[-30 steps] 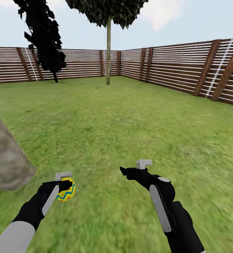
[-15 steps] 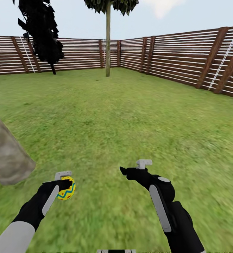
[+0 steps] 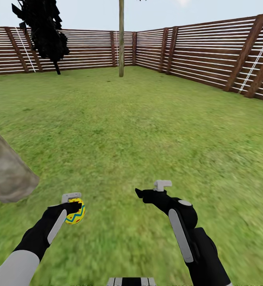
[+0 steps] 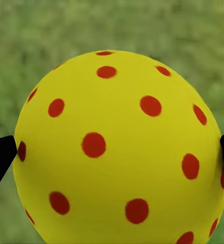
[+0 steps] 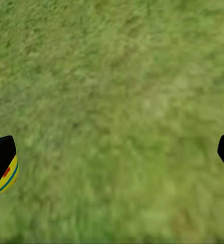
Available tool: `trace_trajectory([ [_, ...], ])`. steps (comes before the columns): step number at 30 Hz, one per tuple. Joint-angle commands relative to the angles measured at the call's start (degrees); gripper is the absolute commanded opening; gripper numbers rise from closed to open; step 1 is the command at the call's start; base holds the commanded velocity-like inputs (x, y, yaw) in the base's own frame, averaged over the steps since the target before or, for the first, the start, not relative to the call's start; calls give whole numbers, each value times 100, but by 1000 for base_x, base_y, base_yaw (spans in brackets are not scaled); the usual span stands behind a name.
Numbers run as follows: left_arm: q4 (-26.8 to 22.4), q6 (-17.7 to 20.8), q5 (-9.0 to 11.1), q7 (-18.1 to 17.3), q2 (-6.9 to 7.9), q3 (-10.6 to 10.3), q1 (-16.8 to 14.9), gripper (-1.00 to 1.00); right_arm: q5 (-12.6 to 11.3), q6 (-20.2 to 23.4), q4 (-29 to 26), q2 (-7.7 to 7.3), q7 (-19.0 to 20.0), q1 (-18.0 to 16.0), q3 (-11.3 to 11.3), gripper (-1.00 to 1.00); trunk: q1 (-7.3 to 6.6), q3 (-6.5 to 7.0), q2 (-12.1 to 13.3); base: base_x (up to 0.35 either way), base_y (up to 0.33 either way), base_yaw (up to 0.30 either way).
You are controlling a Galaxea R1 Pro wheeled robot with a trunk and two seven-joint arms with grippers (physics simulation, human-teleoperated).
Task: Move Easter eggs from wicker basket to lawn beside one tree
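Lawn (image 3: 147, 119) runs out to the slat fence (image 3: 211, 51) at 12–2 o'clock; thick grey-brown tree (image 3: 6, 171) trunk at 9 o'clock. Right gripper (image 3: 141, 194) at 5 o'clock — fingers spread wide, nothing between. Left gripper (image 3: 74, 206) at 7 o'clock — clamped on an Easter egg (image 3: 76, 213), held off the grass near the trunk.

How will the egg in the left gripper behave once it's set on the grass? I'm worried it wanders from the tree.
The Easter egg looks smooth, rounded and hard, so it probably rolls if dropped. The left gripper pinches it at two small points, so it may slip. The lawn looks flat, which should limit rolling.
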Motion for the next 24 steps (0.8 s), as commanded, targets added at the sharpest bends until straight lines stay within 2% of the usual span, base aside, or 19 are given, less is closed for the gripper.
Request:
trace_trajectory([
  [1, -8, 17, 60, 55, 9, -26, -1, -100, 10, 28, -6, 2, 18, -3, -5, 100, 1, -28, -4, 0, 0, 0],
  [6, -229, 15, 60, 61, 5, -20, 0, -100, 10, 28, -6, 2, 18, -3, 2, 100, 14, -138, -10, 0, 0, 0],
  [24, -418, 15, 60, 61, 5, -18, 0, -100, 10, 28, -6, 2, 18, -3, 4, 100, 60, -537, -34, 0, 0, 0],
])
